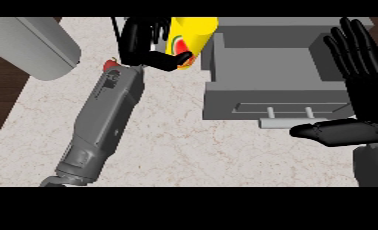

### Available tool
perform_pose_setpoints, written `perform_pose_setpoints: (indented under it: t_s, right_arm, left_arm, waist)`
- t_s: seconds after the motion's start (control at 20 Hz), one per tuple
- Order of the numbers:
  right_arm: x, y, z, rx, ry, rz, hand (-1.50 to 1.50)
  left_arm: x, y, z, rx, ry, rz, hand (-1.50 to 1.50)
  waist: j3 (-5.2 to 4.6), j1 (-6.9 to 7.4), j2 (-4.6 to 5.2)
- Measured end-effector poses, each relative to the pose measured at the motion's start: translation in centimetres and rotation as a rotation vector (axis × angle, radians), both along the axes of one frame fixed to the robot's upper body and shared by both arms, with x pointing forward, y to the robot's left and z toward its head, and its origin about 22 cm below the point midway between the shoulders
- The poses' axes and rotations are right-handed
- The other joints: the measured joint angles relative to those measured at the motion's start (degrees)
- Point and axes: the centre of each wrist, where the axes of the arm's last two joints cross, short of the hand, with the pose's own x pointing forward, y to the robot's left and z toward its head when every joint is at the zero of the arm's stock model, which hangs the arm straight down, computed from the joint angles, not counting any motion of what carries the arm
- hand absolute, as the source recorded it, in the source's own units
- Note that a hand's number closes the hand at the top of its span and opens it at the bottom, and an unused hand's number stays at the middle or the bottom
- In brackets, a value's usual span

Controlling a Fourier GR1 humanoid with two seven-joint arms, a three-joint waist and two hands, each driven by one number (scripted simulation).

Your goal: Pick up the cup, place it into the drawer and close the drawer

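A yellow cup (193,33) with a red and green mark sits at the top centre, just left of the grey drawer (221,99). My left hand (144,41) is curled round the cup's left side, thumb across its front. The drawer stands pulled out with its inside bare and a pale handle (289,121) on its front. My right hand (353,74) rests open at the right edge, fingers up over the drawer's right wall, thumb pointing left near the handle.
A large grey rounded object (37,46) lies at the top left of the marbled counter (184,149). A small red thing (109,64) peeks out beside my left forearm. Dark floor shows past the counter's left edge.
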Motion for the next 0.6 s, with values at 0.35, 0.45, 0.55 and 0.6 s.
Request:
perform_pose_setpoints:
  t_s: [0.35,0.45,0.55,0.6]
  right_arm:
    - [0.5,0.1,0.0,-0.004,-0.008,0.001,-1.50]
    - [0.8,0.3,0.3,-0.001,-0.012,0.007,-1.50]
    - [0.8,0.3,0.5,-0.002,-0.013,0.015,-1.50]
    - [0.9,0.4,0.5,-0.002,-0.013,0.022,-1.50]
  left_arm:
    - [1.2,-5.7,8.1,0.068,0.020,0.006,1.50]
    - [1.5,-6.9,9.1,0.096,0.055,0.018,1.50]
    - [1.7,-8.2,10.1,0.122,0.103,0.030,1.50]
    - [1.8,-8.6,10.4,0.136,0.125,0.041,1.50]
  waist:
    - [-0.02,-0.91,0.31]
    - [-0.01,-1.34,0.48]
    - [0.00,-1.87,0.59]
    - [0.00,-2.25,0.70]
